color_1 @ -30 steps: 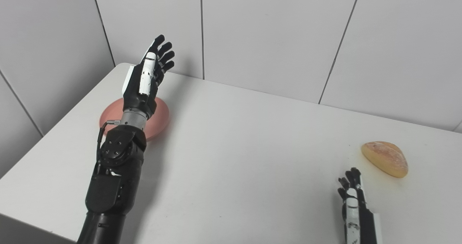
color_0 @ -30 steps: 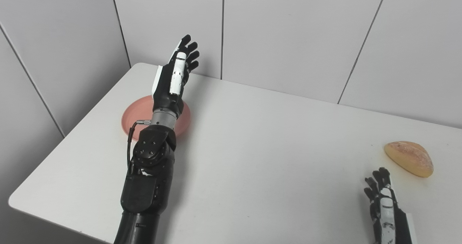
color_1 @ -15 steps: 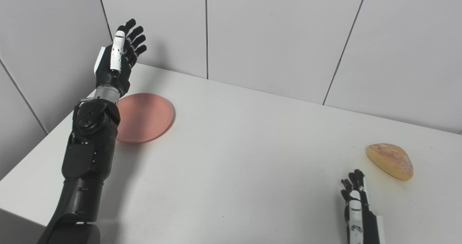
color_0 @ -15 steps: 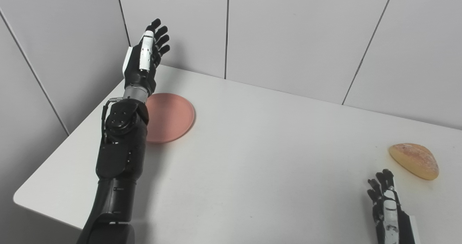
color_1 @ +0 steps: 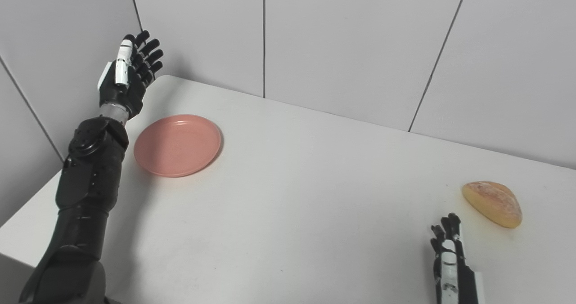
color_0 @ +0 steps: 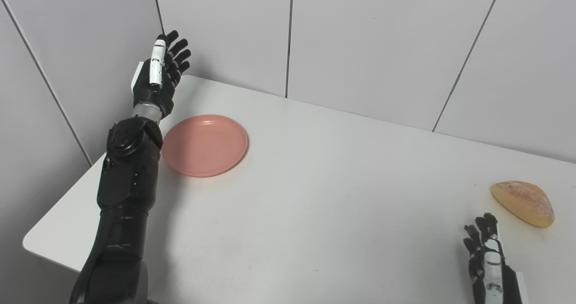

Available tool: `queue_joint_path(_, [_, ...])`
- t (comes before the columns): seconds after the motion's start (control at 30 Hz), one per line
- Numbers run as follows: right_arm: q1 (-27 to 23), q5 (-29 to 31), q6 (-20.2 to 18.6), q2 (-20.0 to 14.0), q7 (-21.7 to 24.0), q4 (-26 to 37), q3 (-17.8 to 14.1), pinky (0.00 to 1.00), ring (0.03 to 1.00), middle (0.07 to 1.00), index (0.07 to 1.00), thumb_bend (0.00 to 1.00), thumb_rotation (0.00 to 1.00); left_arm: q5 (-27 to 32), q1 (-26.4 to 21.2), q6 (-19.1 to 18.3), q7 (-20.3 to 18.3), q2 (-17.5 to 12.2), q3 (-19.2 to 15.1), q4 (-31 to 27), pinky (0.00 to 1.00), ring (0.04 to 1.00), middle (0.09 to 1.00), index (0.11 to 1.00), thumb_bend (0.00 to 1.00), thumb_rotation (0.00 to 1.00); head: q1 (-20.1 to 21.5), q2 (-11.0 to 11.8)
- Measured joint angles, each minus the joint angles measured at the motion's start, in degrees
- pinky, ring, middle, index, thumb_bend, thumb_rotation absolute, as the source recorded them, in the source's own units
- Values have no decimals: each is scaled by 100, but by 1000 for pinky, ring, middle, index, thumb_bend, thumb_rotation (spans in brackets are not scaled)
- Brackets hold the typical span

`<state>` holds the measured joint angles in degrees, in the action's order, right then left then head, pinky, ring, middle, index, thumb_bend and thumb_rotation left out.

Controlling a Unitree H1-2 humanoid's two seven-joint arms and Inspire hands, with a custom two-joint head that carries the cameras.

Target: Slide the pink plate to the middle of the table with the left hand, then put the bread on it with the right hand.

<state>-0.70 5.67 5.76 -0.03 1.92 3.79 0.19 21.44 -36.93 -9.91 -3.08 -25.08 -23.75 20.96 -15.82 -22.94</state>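
Observation:
The pink plate (color_0: 204, 144) lies flat near the table's far left corner, fully in view. My left hand (color_0: 157, 79) is raised above the table's left edge, just left of and beyond the plate, fingers spread and holding nothing. The bread (color_0: 523, 203), a golden oval loaf, rests at the right side of the table. My right hand (color_0: 488, 259) sits low at the front right, a little short of the bread, fingers extended and apart, touching nothing.
The white table (color_0: 324, 196) has its left edge and front left corner close to my left arm (color_0: 126, 191). Grey wall panels (color_0: 369, 43) stand right behind the table and along its left side.
My left hand and arm swung left off the plate to beyond its left rim, uncovering it. The camera shifted slightly. The right hand, plate and bread stayed put.

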Motion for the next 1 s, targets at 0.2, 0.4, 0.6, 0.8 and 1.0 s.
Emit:
queue_joint_path(0.2, [1,2,0,-9,6,0,-3,995,979,995,1000,228,1000,119,-1,-5,-38,-83,-106,246,971,938,936,925,366,1000,-18,0])
queue_joint_path(0.4, [0,7,1,-19,43,-1,-3,990,974,990,999,226,1000,376,-1,-31,-49,-126,-328,532,996,952,946,933,328,1000,-18,0])
queue_joint_path(0.6, [1,3,1,-27,64,-1,-8,998,980,997,1000,233,1000,495,0,-29,-162,-228,-399,682,982,949,943,938,324,1000,-26,9])
queue_joint_path(0.8, [0,7,1,-30,65,-6,-21,995,976,993,1000,232,1000,639,31,-24,-372,-241,-507,967,996,960,954,945,322,1000,-35,18])
queue_joint_path(1.0, [-4,24,1,-46,84,-9,-23,994,980,998,1000,229,1000,716,83,-12,-465,-237,-553,1171,1000,962,959,950,319,1000,-62,9])
